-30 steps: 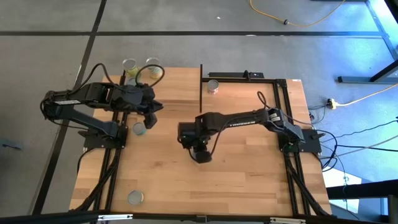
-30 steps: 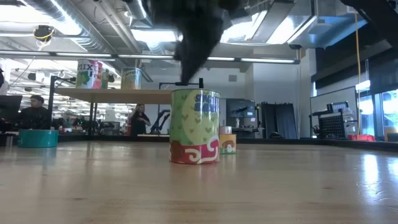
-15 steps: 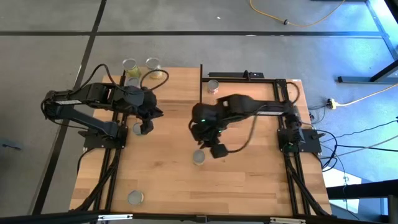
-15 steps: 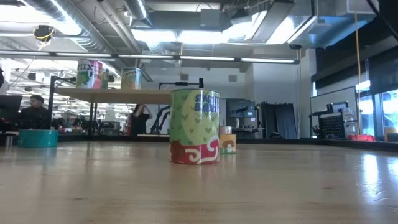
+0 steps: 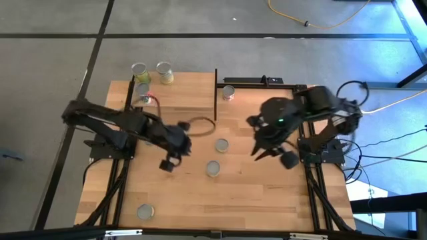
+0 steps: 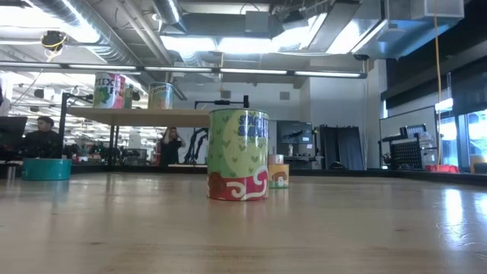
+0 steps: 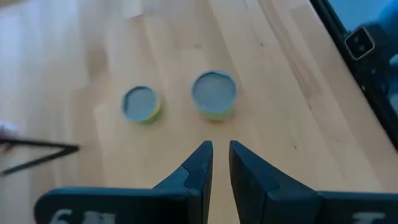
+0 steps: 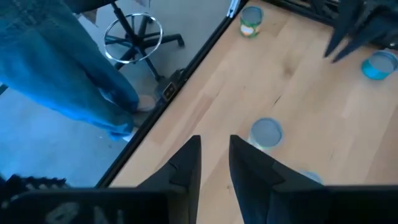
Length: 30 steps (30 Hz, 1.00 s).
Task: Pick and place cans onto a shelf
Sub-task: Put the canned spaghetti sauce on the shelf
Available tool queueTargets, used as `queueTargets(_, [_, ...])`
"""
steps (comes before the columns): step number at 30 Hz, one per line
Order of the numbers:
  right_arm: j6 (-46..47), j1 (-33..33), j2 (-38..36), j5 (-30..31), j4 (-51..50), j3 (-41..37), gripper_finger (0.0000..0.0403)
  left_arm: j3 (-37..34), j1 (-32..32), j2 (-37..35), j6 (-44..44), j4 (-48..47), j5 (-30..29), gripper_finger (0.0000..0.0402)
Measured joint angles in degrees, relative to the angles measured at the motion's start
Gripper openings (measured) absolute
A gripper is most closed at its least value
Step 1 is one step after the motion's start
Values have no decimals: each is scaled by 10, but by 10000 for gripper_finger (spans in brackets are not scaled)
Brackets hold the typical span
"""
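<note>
Two cans stand on their bases at the table's middle (image 5: pixel 221 145) (image 5: pixel 213 168); they also show in the left wrist view (image 7: pixel 214 94) (image 7: pixel 142 104). The near one is the big green-and-red can (image 6: pixel 238 154) in the low view. My left gripper (image 5: pixel 167 162) (image 7: pixel 221 152) hovers left of them, fingers close together and empty. My right gripper (image 5: pixel 287 159) (image 8: pixel 214 149) is raised near the table's right edge, fingers close together and empty. The shelf (image 5: pixel 180 93) (image 6: pixel 137 114) at the far left carries three cans (image 6: pixel 110 90) (image 6: pixel 160 95).
A can (image 5: pixel 228 92) stands at the far edge beside the shelf's black panel (image 5: pixel 215 87). Another can (image 5: pixel 145 212) stands near the front left corner. A teal can (image 6: pixel 46 169) (image 8: pixel 379 65) stands on the table at the left, hidden under my left arm from above.
My right gripper has left the green can standing at the table's middle, risen, and drawn back toward the table's right edge, which uncovered a second can beside it. My left gripper has gone from beside the shelf toward the near edge and the table's middle.
</note>
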Motion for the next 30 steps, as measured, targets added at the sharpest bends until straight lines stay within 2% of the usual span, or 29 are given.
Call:
queueTargets(5, [1, 0, -40, 1, -47, 0, 84, 0, -31, 76, 17, 59, -9, 47])
queueTargets(10, [0, -1, -67, 1, -49, -2, 84, 0, -65, 141, 119, 141, -23, 47])
queueTargets(14, [0, -1, -80, 2, -49, -2, 84, 0, -82, 190, 193, 162, -28, 47])
queueTargets(21, [0, -1, -83, 2, -49, -3, 84, 0, -85, 249, 210, 163, -101, 47])
queueTargets(26, [0, -1, -83, 2, -48, -3, 84, 0, -80, 261, 210, 164, -84, 47])
queueTargets(30, [0, -1, -83, 2, -48, -3, 84, 0, -78, 262, 210, 164, -92, 47])
